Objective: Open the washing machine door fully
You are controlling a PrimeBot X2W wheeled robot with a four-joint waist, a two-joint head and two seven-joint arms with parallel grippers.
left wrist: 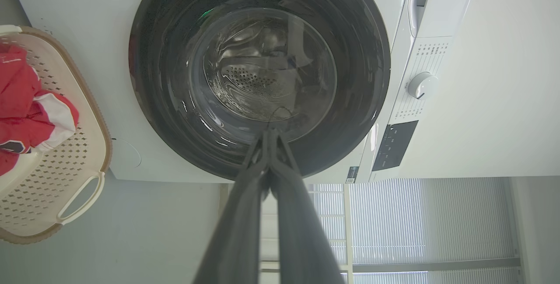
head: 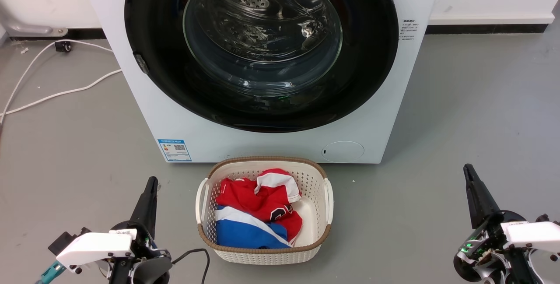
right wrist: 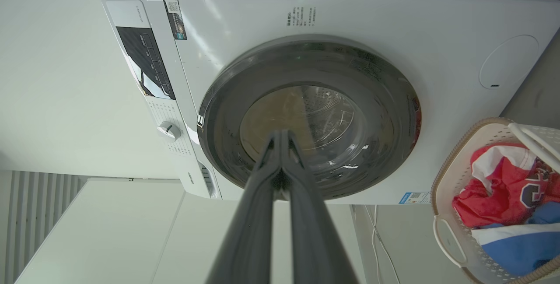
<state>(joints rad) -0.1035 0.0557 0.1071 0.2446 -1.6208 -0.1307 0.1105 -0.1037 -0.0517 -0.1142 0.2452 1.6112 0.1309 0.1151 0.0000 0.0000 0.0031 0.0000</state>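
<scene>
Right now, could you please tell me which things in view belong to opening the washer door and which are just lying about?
Job: washing machine door, closed; washing machine; left gripper; right gripper.
Lying about: laundry basket; red and blue clothes; white cable.

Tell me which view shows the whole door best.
Right wrist view: the door fits in frame whole, though the right gripper crosses part of it. Head view has it large and face-on, top cropped. Left wrist view clips one edge; the left gripper overlaps it.
</scene>
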